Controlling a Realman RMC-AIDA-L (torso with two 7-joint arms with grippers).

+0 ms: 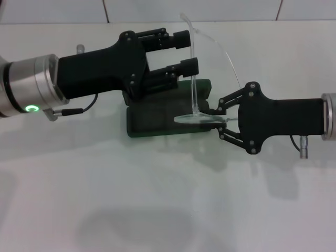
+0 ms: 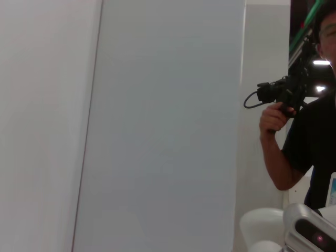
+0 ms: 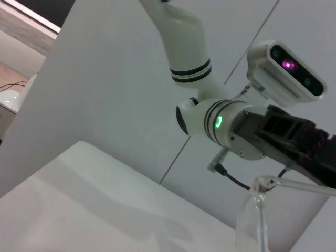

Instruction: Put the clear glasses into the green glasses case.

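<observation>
Transparent colourless plastic glasses (image 1: 195, 84) stand upright over open dark green oblong case (image 1: 157, 118), pinched by right gripper (image 1: 212, 119); left gripper (image 1: 186, 52) spread wide.

No text, label, brand, number or sign can be read in any of the views. The green glasses case (image 1: 163, 116) lies open on the worktop (image 1: 157, 199) in the head view, showing only its dark lining; no lettering can be made out on it. The black housings of the left pincer (image 1: 193, 51) and the right pincer (image 1: 216, 122) carry no legible marking. The only mark near the case is a plain green ring light (image 1: 32, 109) glowing on the left arm's silver wrist, with no characters in it.
</observation>
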